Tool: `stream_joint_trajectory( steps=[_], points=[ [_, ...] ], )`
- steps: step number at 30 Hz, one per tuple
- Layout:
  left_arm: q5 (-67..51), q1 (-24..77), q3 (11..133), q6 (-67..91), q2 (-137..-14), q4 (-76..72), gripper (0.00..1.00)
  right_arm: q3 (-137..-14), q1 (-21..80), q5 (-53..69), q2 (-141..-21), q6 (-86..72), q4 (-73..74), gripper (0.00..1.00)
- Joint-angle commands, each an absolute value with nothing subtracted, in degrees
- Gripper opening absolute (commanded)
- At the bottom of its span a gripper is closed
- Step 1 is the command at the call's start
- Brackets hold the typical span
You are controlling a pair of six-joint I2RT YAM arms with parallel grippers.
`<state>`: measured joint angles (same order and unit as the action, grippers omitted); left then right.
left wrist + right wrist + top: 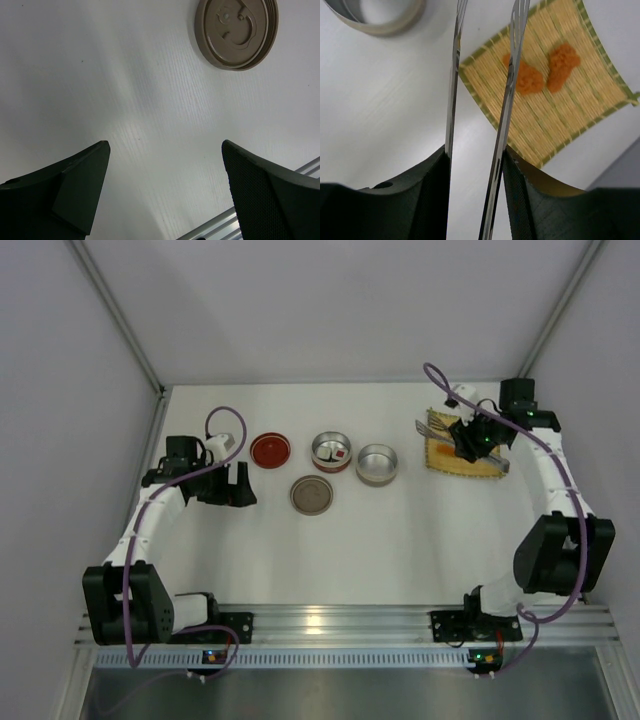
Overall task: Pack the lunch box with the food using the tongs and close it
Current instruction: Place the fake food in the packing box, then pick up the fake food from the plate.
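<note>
My right gripper (475,155) is shut on the silver tongs (509,100), its pads pressing on both arms. The tong arms point out ahead and stand apart. They hang over the left part of the yellow woven mat (560,115), where two orange pieces of food (561,65) lie. One arm crosses in front of the left piece (530,81). From above, the right gripper (468,440) is over the mat (462,462). The lunch box is two round tins: one (332,451) holds small food pieces, the other (377,464) is empty. My left gripper (165,150) is open over bare table.
A red lid (271,451) lies left of the tins and a brown lid (312,494) lies in front of them; the brown lid (235,30) shows ahead of the left gripper (235,485). An aluminium rail (330,625) runs along the near table edge. Walls enclose the table.
</note>
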<state>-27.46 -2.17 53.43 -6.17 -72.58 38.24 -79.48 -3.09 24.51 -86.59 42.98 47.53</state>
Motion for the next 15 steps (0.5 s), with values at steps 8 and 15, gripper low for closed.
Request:
stream_joint_trajectory(
  steps=[8,15],
  points=[
    [-29.6,-2.5,55.0,-7.6,-71.5,38.2,0.98,-83.7,-13.1,20.7,-90.7,61.8,55.2,0.43],
    [-29.4,-2.5,54.4,-7.6,-71.6,38.2,0.98,-82.4,-13.9,17.8,-93.9,66.3,53.4,0.43]
  ],
)
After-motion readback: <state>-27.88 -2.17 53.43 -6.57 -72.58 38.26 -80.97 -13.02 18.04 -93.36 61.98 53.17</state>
